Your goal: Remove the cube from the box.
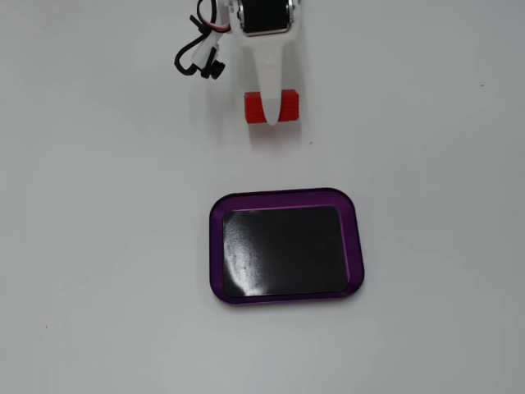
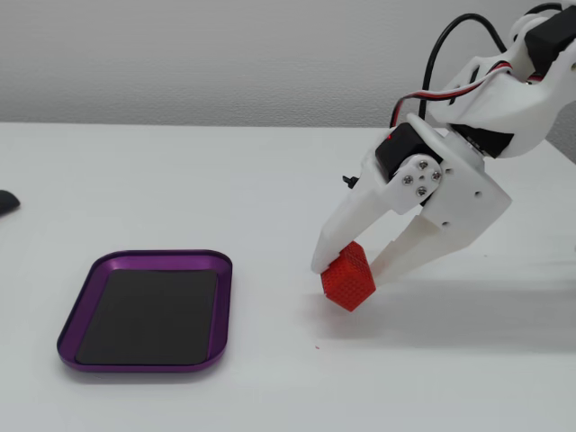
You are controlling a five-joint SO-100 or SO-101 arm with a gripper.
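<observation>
The red cube (image 2: 348, 280) sits pinched between my white fingers, low over the white table and to the right of the box in a fixed view. From above, the cube (image 1: 288, 107) shows on both sides of my upper finger, well beyond the box's far rim. My gripper (image 2: 353, 274) (image 1: 271, 115) is shut on it. The cube looks tilted, its lower corner at or just off the table surface. The box (image 2: 148, 309) (image 1: 285, 246), a purple-rimmed tray with a black bottom, lies flat with nothing in it.
A black and white cable bundle (image 1: 201, 57) hangs by the arm in a fixed view. A dark object (image 2: 7, 202) pokes in at the left edge of a fixed view. White table stretches all around the box.
</observation>
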